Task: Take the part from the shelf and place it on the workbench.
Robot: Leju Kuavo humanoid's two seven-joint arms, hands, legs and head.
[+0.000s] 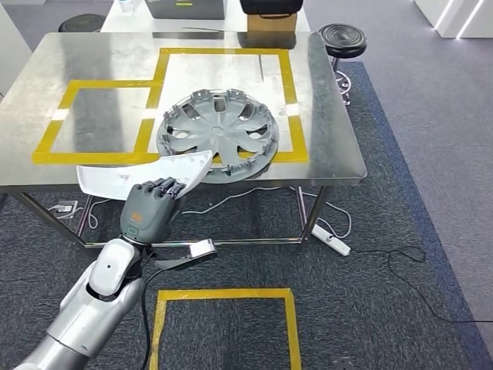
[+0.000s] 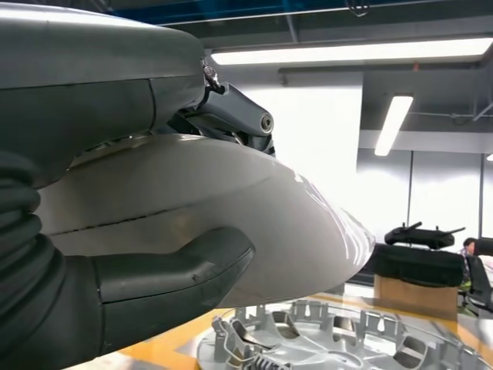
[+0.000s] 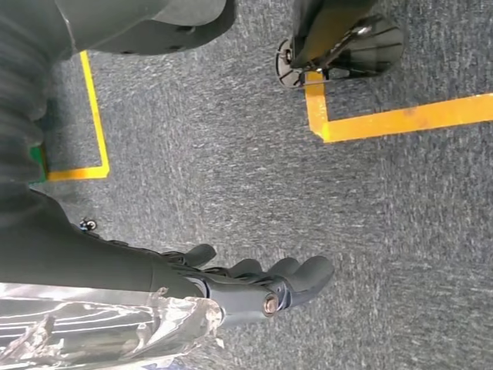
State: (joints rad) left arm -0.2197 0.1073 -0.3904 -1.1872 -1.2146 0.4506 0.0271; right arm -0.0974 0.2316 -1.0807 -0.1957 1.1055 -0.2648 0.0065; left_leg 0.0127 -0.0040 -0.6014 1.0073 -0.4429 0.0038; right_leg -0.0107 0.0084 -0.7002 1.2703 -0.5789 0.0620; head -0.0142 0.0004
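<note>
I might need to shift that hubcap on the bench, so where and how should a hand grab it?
Probably the near rim of the hubcap, approached from the front edge of the workbench. It lies flat with its ribbed inner side up, and that rim sits just inside the edge, leaving no room for fingers beneath.

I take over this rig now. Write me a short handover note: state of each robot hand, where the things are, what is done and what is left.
Left robot hand: grips a curved white part, held at the near edge of the workbench, not set down yet.
Right robot hand: hangs over the carpet, fingers nearly straight, holding nothing.
A grey wheel cover already lies on the workbench across the front line of the large yellow tape frame.
Done: the part is carried to the workbench.
Left: lay the white part on the workbench and release it.
</note>
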